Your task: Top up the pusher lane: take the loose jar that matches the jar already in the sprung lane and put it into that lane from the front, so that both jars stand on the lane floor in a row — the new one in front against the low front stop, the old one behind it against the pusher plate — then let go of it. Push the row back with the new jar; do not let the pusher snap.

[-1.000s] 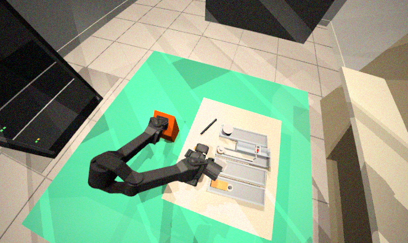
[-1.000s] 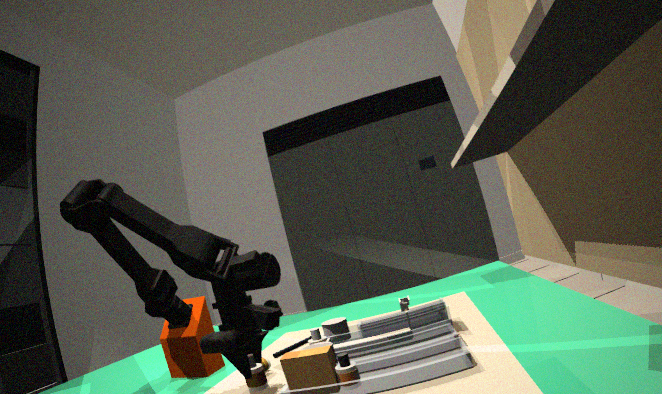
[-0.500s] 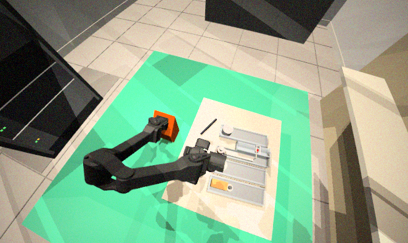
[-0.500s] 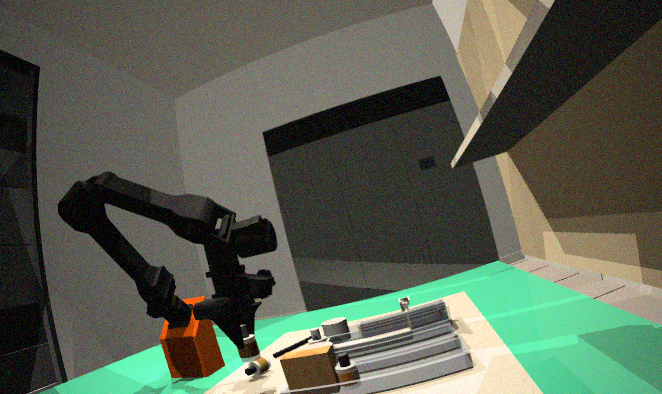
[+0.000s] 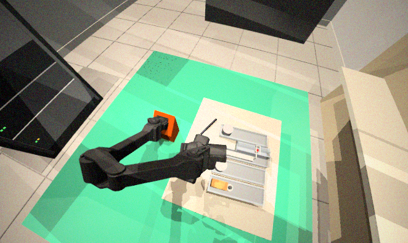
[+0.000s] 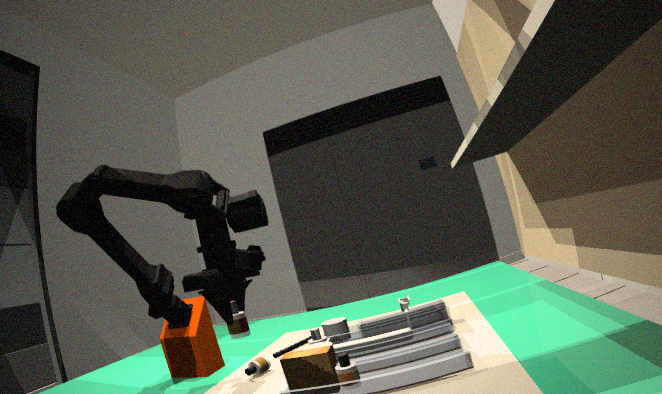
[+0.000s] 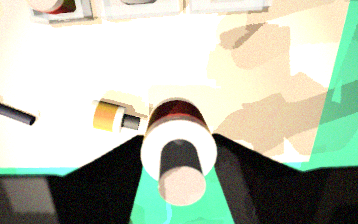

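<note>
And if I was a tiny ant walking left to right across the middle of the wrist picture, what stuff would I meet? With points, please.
A dark rod [image 5: 208,126] [image 6: 291,347] [image 7: 17,114] → a jar with a yellow-orange band, lying on its side [image 6: 261,365] [image 7: 107,117] → the held jar [image 6: 239,326] [image 7: 177,131], with dark red on it.

Open space above the lanes, orange box [image 5: 219,184] [image 6: 308,367] blocking one lane's end
</note>
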Robot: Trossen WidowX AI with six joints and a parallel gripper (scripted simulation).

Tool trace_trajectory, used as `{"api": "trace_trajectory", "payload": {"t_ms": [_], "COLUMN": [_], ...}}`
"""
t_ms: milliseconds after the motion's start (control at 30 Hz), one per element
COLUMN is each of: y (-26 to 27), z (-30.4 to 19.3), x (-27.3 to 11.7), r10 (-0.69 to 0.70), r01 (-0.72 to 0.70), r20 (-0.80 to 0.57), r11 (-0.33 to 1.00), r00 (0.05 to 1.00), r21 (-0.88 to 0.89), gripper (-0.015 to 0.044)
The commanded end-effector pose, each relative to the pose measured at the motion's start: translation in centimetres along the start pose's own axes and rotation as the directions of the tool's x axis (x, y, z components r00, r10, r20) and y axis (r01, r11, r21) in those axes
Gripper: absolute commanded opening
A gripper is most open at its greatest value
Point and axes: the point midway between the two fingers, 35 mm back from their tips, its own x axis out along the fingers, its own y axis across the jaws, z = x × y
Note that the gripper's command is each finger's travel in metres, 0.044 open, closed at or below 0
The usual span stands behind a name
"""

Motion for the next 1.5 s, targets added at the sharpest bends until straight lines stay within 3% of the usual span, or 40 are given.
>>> {"api": "trace_trajectory", "payload": {"t_ms": [0, 833, 1467], "y": [1.2, 10.7, 10.9], "z": [0.9, 5.7, 5.8], "x": [0.2, 4.5, 7.0], "r10": [0.003, 0.005, 0.004], "r01": [-0.003, -0.005, -0.004], "r20": [0.0, 0.003, 0.003], "r11": [1.0, 0.998, 0.998], "r00": [1.0, 1.0, 1.0], "r21": [-0.008, -0.067, -0.068], "gripper": [0.0, 0.0, 0.0]}}
